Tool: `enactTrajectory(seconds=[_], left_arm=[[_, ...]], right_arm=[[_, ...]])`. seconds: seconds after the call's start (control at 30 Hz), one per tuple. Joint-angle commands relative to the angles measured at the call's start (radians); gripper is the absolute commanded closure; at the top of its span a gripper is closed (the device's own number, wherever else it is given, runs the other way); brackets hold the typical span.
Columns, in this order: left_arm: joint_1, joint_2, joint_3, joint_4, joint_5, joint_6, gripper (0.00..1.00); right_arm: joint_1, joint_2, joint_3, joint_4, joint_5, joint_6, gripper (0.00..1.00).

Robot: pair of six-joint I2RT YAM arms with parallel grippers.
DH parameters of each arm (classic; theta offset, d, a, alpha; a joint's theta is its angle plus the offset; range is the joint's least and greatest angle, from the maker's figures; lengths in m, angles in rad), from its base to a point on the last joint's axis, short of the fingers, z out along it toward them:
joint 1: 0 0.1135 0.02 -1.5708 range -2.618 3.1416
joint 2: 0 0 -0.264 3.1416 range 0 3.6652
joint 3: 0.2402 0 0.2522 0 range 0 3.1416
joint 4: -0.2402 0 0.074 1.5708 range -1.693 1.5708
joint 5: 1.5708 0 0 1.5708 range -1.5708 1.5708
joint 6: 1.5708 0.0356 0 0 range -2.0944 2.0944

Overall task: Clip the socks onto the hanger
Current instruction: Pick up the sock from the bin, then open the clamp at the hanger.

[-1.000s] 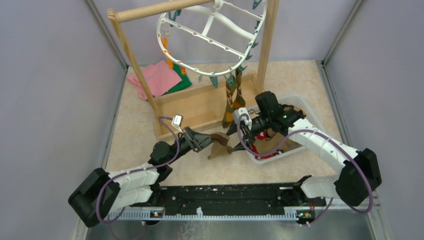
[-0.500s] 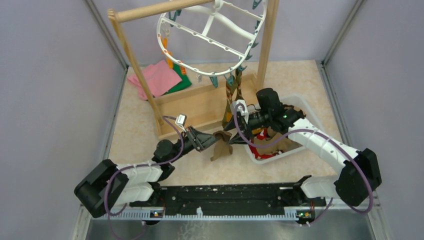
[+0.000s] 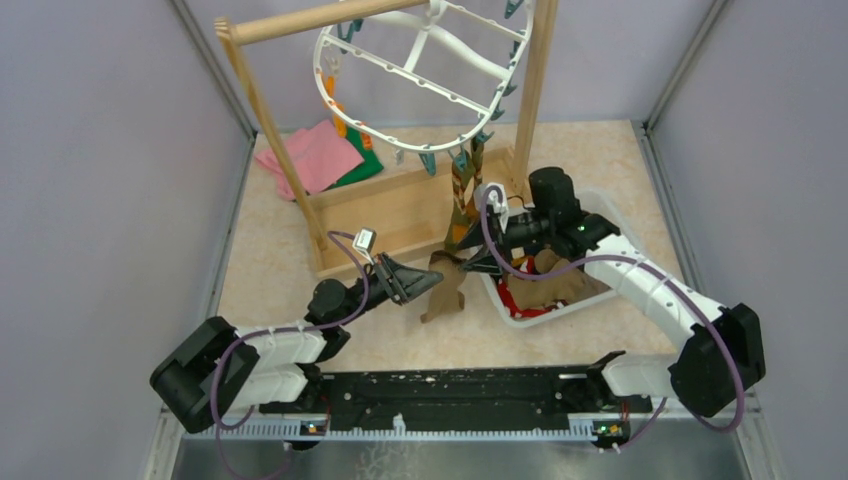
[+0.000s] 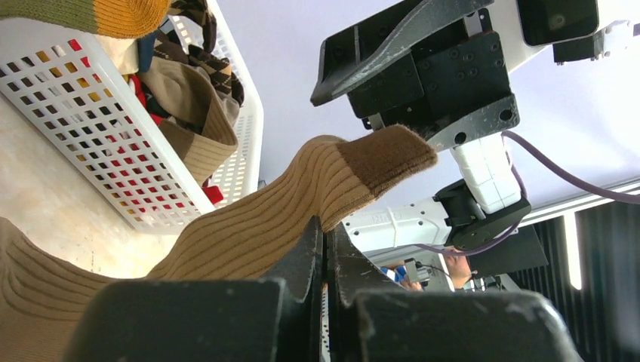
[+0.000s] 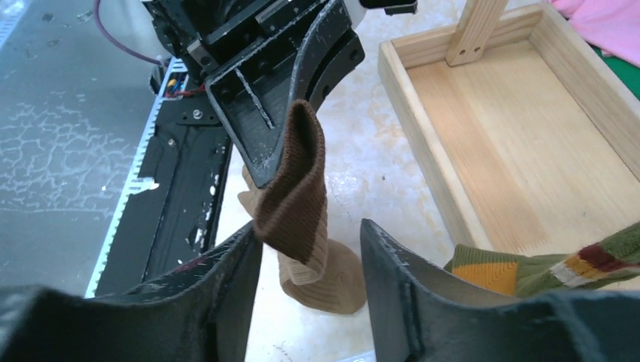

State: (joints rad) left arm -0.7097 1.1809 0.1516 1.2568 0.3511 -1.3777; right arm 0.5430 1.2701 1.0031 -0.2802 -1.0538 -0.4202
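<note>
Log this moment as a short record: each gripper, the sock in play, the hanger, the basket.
left gripper: shut on the tan sock, pinching it near its dark brown end
right gripper: open, jaws either side of the sock's dark brown cuff end, not clamped
hanger: hangs from the wooden rack; two olive striped socks clipped on
basket: white, more socks inside

Bare worktop (image 3: pixel 270 285) at centre left of the top view gives open passage. At centre the left claw (image 3: pixel 424 276) and right claw (image 3: pixel 472 262) meet at the tan sock (image 3: pixel 445 292), leaving little gap. The wooden rack (image 3: pixel 400 210) walls the upper middle; the white basket (image 3: pixel 540 316) fills centre right, hanger (image 3: pixel 420 74) overhead
</note>
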Motion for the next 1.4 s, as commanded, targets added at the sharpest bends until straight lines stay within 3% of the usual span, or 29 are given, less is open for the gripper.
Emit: enactTrajectory(seconds=[0.0,0.17,0.3,0.33,0.43,0.5,0.6,0.73,0.87,0.93,1.1,1.37], left_arm=[[-0.005,0.001,0.039,0.085,0.016,0.007,1.0],[-0.006,0.005,0.041,0.094,0.022,0.01,1.0],[-0.004,0.005,0.042,0.092,0.036,0.045,0.97],[-0.003,0.003,0.042,0.085,0.04,0.076,0.89],[0.009,-0.026,0.024,0.028,0.039,0.259,0.58],[0.022,-0.063,0.004,-0.001,0.067,0.464,0.39],[0.029,-0.156,-0.005,-0.109,0.138,0.73,0.22],[0.026,-0.306,0.01,-0.258,0.246,1.022,0.09],[0.026,-0.423,-0.021,-0.229,0.218,1.199,0.06],[0.027,-0.454,-0.022,-0.228,0.135,1.234,0.05],[0.027,-0.424,0.03,-0.191,-0.08,1.193,0.04],[0.05,-0.196,0.22,-0.07,-0.208,1.05,0.07]], right_arm=[[-0.014,-0.035,0.024,0.074,-0.081,0.052,0.53],[-0.012,-0.016,0.005,0.124,-0.151,0.094,0.71],[-0.012,-0.017,0.012,0.111,-0.167,0.085,0.94],[-0.012,-0.019,0.017,0.093,-0.168,0.07,0.99],[-0.012,-0.025,0.033,0.024,-0.174,0.002,1.0],[-0.012,-0.029,0.044,-0.036,-0.183,-0.064,1.0],[-0.012,-0.031,0.061,-0.146,-0.195,-0.19,1.0],[-0.012,-0.03,0.08,-0.26,-0.192,-0.311,1.0],[-0.007,-0.029,0.091,-0.305,-0.178,-0.368,1.0],[-0.005,-0.029,0.095,-0.319,-0.17,-0.384,1.0],[-0.005,-0.033,0.113,-0.34,-0.131,-0.394,1.0],[-0.005,-0.04,0.116,-0.309,-0.076,-0.351,1.0]])
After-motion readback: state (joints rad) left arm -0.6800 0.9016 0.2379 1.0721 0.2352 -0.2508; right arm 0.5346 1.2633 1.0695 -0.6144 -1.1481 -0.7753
